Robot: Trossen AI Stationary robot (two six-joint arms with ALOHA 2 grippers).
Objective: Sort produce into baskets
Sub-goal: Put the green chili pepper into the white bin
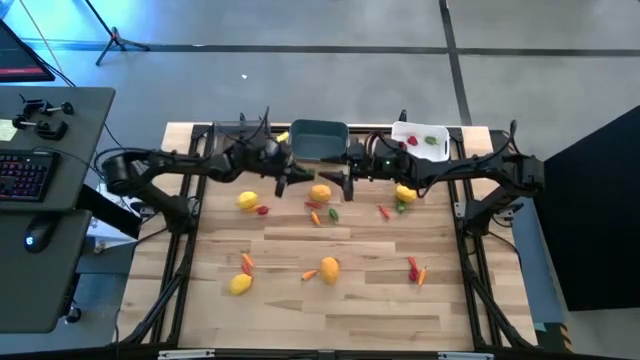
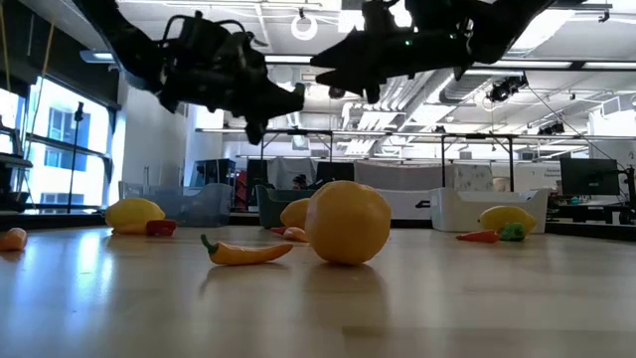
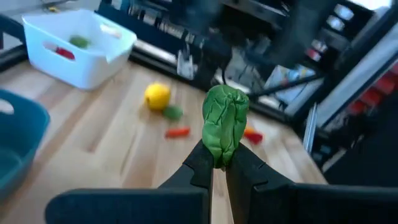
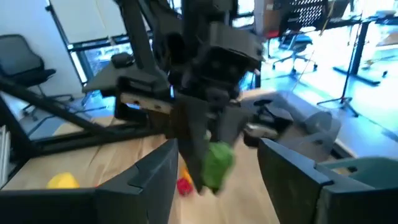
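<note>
A crumpled green leafy piece (image 3: 225,121) is held above the table's far middle by my left gripper (image 3: 219,167), which is shut on it. In the high view that gripper (image 1: 283,181) is just in front of the teal basket (image 1: 318,140). My right gripper (image 4: 217,180) faces it from the right, open. The green piece (image 4: 217,163) shows just beyond the gap between its fingers, which do not touch it. Lemons (image 1: 320,194), orange chili peppers and small red and green bits lie on the wooden table. The white basket (image 1: 420,140) holds red and green bits. My left gripper pinches the green piece's near end (image 3: 219,154) between its two fingertips. The fingers reach out about level toward the table's right side. The rest of the piece sticks out past the fingertips, clear of the table.
A clear-grey basket (image 2: 189,204) stands at the far left, beside the teal one. More lemons (image 1: 247,200) (image 1: 329,268) (image 1: 240,284) (image 1: 405,193) and orange chili peppers are scattered over the middle and near part of the table. A desk with a keyboard (image 1: 25,175) stands to the left.
</note>
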